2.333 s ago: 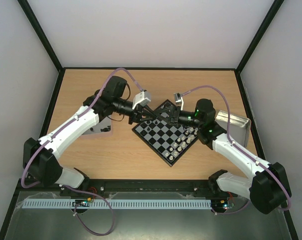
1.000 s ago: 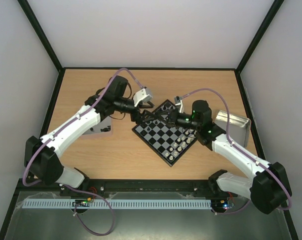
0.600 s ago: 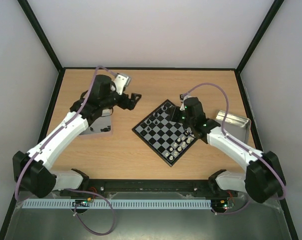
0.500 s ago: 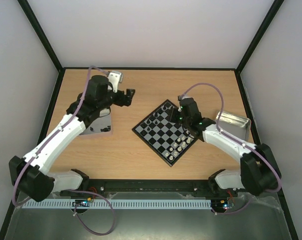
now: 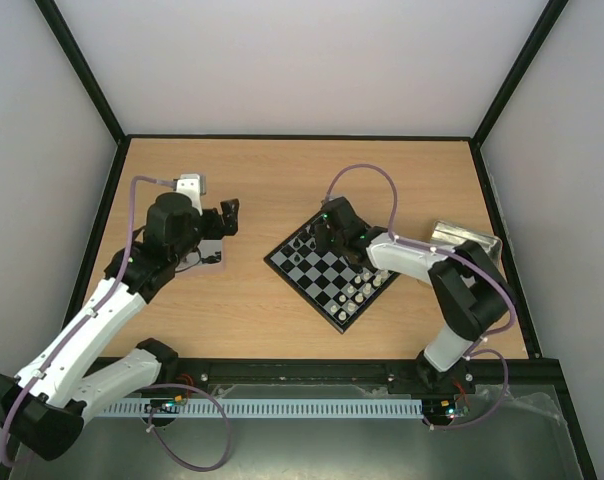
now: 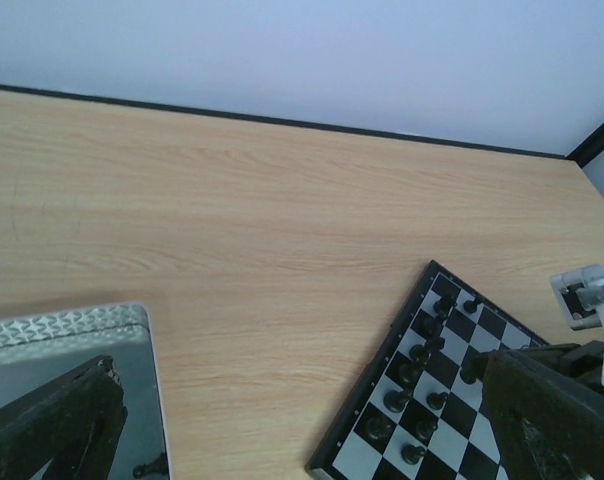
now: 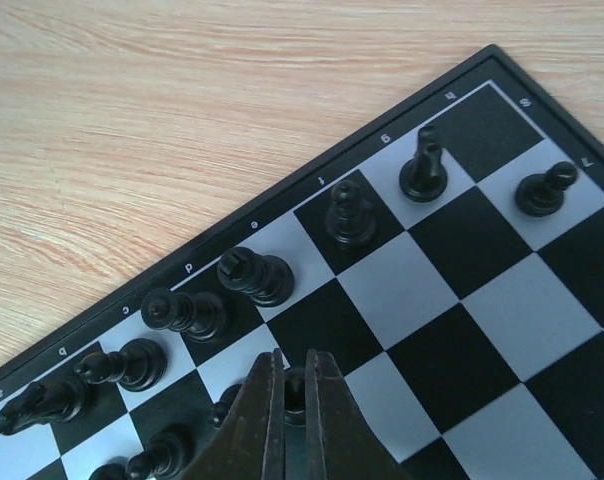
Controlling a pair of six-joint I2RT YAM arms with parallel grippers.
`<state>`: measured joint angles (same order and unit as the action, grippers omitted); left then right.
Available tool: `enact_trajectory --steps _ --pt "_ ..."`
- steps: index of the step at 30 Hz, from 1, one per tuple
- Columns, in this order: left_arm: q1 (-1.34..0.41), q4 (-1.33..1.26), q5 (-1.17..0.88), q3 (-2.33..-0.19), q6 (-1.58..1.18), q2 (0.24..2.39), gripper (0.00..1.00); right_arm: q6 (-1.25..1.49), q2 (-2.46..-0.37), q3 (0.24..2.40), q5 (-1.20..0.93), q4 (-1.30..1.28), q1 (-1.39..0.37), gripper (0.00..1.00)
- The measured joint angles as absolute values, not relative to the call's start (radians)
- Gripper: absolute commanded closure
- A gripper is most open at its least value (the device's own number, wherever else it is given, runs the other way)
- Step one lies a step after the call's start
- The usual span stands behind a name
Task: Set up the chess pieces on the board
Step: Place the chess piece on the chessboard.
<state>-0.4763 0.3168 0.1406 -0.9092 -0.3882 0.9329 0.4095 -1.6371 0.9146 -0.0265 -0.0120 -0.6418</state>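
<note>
The board (image 5: 319,277) sits turned like a diamond at mid-table. Black chess pieces (image 5: 307,240) line its far-left edge and white ones (image 5: 367,287) its near-right edge. My right gripper (image 5: 327,232) hovers low over the black side. In the right wrist view the gripper (image 7: 294,358) is shut on a small black pawn (image 7: 295,385) over the second row, behind the black back row (image 7: 252,275). I cannot tell if the pawn touches the square. My left gripper (image 5: 230,216) is open and empty, left of the board (image 6: 422,440).
A shiny metal tray (image 5: 204,252) lies under my left gripper, and the left wrist view shows a small dark piece (image 6: 152,465) in the tray (image 6: 132,325). A second metal tray (image 5: 465,240) stands right of the board, beside my right arm.
My left arm has pulled back from the board to the tray on the left, and its jaws have opened wide. My right gripper has swung leftward across the board to the black rows, still shut.
</note>
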Motion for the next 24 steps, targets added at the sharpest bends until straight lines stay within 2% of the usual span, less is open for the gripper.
enact_trajectory --steps 12,21,24 --pt "-0.469 0.328 0.142 -0.881 -0.42 0.931 0.01 0.385 -1.757 0.964 0.026 -0.01 -0.655 0.98" --pt "-0.461 0.329 0.139 -0.881 -0.423 0.947 0.01 0.382 -1.766 0.971 0.027 -0.006 -0.655 0.9" --pt "-0.459 0.329 0.139 -0.881 -0.425 0.95 0.01 0.382 -1.766 0.971 0.025 -0.002 -0.655 0.85"
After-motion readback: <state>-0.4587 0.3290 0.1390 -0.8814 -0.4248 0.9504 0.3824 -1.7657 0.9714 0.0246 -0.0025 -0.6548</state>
